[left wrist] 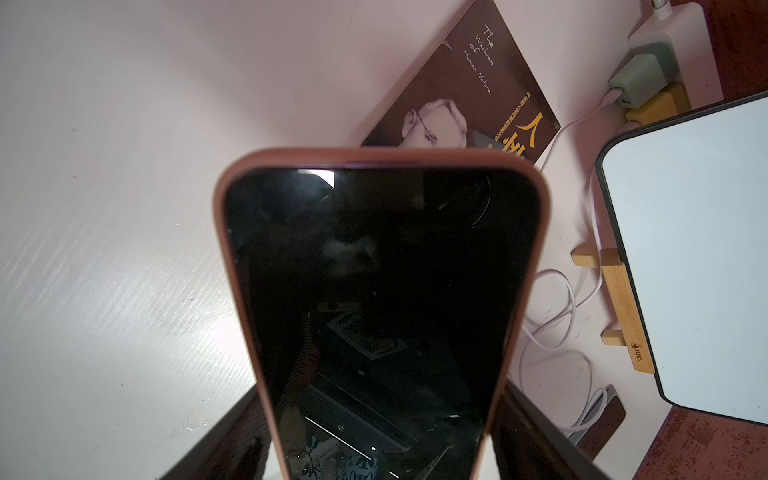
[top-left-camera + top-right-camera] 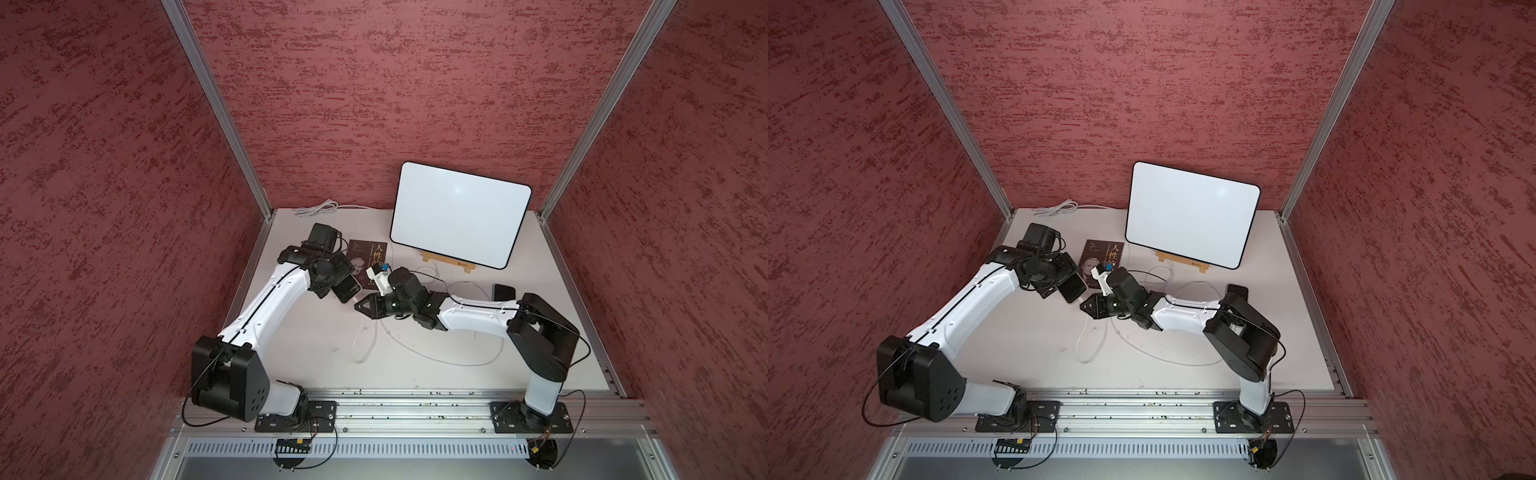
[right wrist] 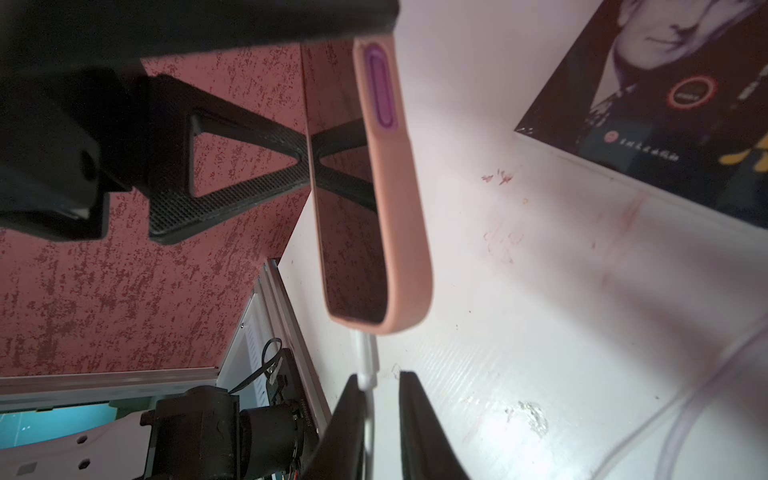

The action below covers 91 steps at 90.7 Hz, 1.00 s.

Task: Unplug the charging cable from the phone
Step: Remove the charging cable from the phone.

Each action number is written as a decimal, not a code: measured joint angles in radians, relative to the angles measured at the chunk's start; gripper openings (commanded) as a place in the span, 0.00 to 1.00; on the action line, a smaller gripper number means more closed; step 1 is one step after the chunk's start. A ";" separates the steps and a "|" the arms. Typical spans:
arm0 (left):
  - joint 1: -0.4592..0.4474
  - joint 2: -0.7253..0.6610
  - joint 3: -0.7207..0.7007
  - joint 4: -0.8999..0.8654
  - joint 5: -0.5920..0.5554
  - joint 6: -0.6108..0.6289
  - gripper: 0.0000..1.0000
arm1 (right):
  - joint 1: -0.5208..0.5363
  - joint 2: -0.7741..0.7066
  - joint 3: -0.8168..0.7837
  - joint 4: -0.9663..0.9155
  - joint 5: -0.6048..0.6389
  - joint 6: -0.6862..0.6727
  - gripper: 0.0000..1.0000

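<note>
My left gripper (image 1: 380, 419) is shut on a phone (image 1: 374, 291) in a pink case with a dark screen, and holds it tilted above the table, as both top views show (image 2: 347, 289) (image 2: 1072, 288). A white charging cable (image 3: 365, 357) is plugged into the phone's lower end (image 3: 386, 316) and hangs down to the table (image 2: 365, 345). My right gripper (image 3: 379, 376) sits just below that plug, fingers a narrow gap apart. The cable runs between them against one finger, and a sliver of table shows beside the other.
A dark book (image 2: 370, 257) lies behind the phone. A white board (image 2: 457, 212) leans on a wooden stand (image 2: 449, 259) at the back. A second dark phone (image 2: 503, 291) lies at the right. Loose cable loops (image 2: 436, 357) cross the table. A power strip (image 1: 665, 54) holds chargers.
</note>
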 measured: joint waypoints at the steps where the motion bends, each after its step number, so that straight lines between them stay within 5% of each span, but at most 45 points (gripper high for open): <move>1: 0.000 0.000 0.000 0.000 0.000 0.000 0.63 | 0.000 0.000 0.000 0.000 0.000 -0.003 0.10; 36: 0.000 0.000 0.000 0.003 0.000 0.000 0.62 | 0.000 0.000 0.000 0.004 -0.001 0.000 0.00; 91: 0.000 0.000 0.000 0.002 -0.005 0.000 0.62 | 0.000 0.000 0.000 0.004 -0.004 -0.001 0.00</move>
